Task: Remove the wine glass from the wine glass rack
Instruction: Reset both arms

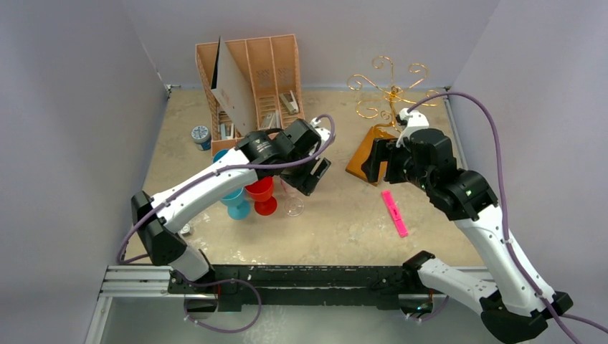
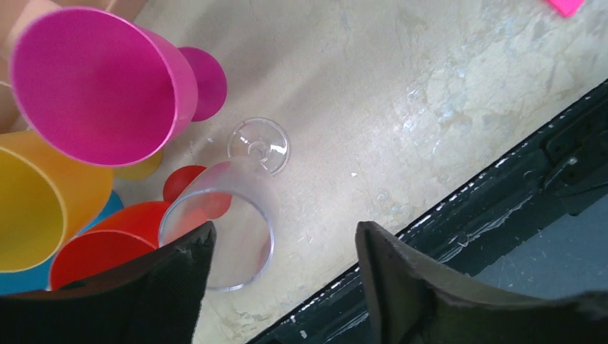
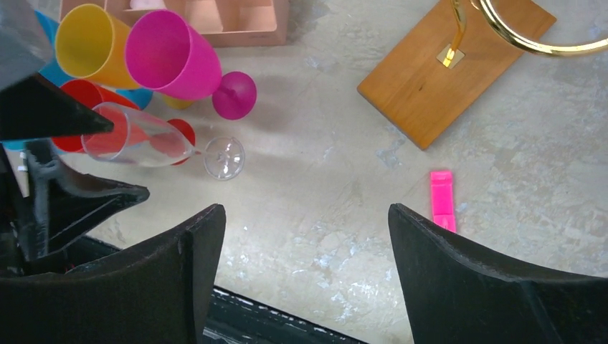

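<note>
The clear wine glass (image 1: pixel 292 199) stands on its foot on the table, away from the wine glass rack (image 1: pixel 389 92), whose gold wire arms rise from a wooden base (image 3: pixel 452 68). My left gripper (image 1: pixel 313 175) hovers over the glass, jaws open. In the left wrist view the glass rim (image 2: pixel 229 215) lies just beside the left finger (image 2: pixel 172 287); I cannot tell whether they touch. My right gripper (image 1: pixel 373 161) is open and empty above bare table next to the rack's base, with nothing between its fingers (image 3: pixel 307 215). The right wrist view shows the glass (image 3: pixel 140 137) at the left.
Coloured plastic goblets crowd beside the glass: pink (image 2: pixel 93 79), yellow (image 2: pixel 36 208), red (image 1: pixel 262 193), blue (image 1: pixel 235 204). A pink-tan file organiser (image 1: pixel 251 72) and a small jar (image 1: pixel 200 134) stand at the back left. A pink strip (image 1: pixel 394 213) lies right of centre. A black rail (image 1: pixel 301 276) edges the front.
</note>
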